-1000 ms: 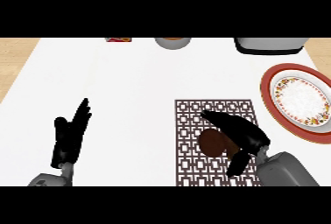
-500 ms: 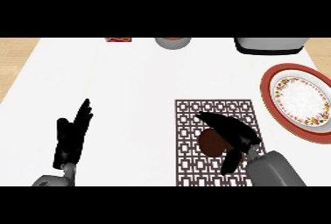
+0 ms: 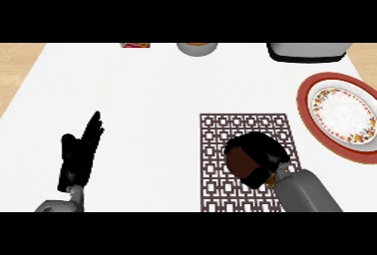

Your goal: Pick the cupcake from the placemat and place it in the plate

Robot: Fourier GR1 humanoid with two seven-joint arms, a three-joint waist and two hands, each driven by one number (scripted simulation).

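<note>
Cupcake (image 3: 239,160) sits on placemat (image 3: 221,130) under right hand (image 3: 259,147), fingers curled round it.

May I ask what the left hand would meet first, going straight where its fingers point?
The left hand would cross only bare counter, then perhaps the small red object at the far edge.

counter (image 3: 154,94): white top | placemat (image 3: 221,129): dark lattice, lying flat, right of centre toward the near edge | plate (image 3: 307,99): red rim, white middle, at the right edge, near the placemat but apart | far edge: grey appliance (image 3: 305,51) right, grey round vessel (image 3: 196,48) centre, small red item (image 3: 134,45) left, all cut off
</note>
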